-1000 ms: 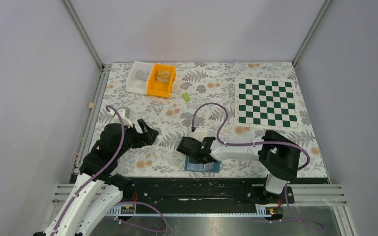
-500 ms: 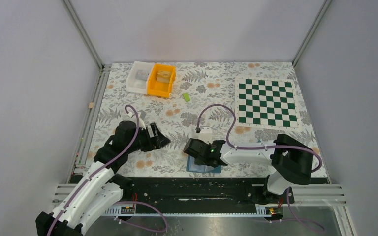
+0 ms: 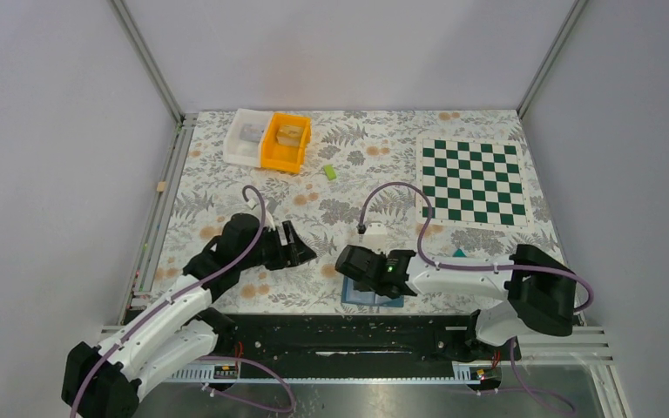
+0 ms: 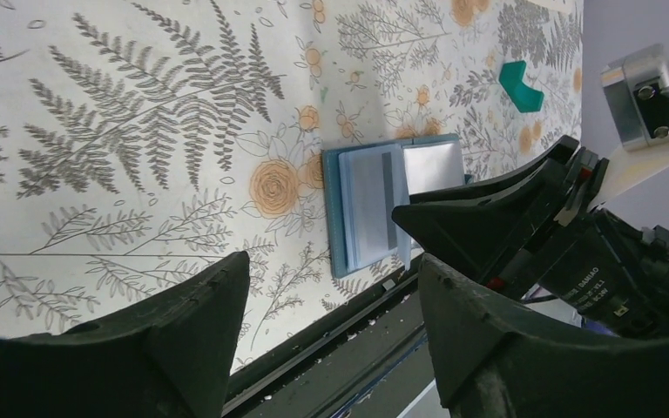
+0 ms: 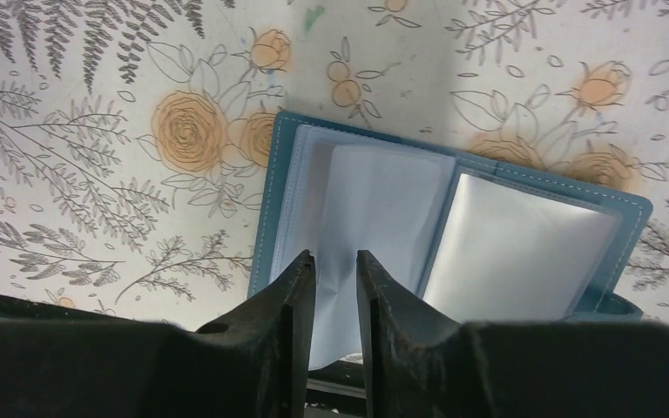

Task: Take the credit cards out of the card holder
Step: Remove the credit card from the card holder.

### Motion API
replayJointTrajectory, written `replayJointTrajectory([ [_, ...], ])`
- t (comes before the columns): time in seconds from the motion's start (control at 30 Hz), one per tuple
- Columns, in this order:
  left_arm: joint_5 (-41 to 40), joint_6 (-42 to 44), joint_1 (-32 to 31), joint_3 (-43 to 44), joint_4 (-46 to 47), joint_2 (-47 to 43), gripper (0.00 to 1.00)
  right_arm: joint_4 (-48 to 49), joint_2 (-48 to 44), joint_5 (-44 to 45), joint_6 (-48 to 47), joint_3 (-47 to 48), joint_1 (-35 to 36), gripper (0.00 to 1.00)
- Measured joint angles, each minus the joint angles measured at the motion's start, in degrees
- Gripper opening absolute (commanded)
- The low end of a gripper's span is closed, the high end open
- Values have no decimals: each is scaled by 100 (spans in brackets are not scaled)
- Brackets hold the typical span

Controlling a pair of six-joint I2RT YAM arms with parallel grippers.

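Beside open card holder [image 4: 389, 209]: teal card [image 4: 520, 84], apart.

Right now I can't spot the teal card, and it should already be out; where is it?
The teal card lies on the table at the top right of the left wrist view, beyond the open holder; in the top view it peeks out just behind the right arm.

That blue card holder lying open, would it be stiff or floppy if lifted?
The card holder probably flops: its clear sleeves already bow and crease where the right gripper reaches one. It looks thin and flat, so likely light, and might slide on the smooth tablecloth.
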Motion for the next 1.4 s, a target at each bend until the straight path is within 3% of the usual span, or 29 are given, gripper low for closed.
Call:
replayJointTrajectory([
  [0.7, 24, -258, -1001, -85, 1152, 1198, 57, -662, -1235, 529, 186, -789, -2, 35],
  [1.07, 26, -293, -2164, 442, 1934, 2608, 47, -925, -2129, 619, 463, -1342, -2, 36],
  [1.4, 116, -356, -2688, 962, 2645, 3672, 36, -1025, -2721, 675, 579, -1631, -2, 36],
])
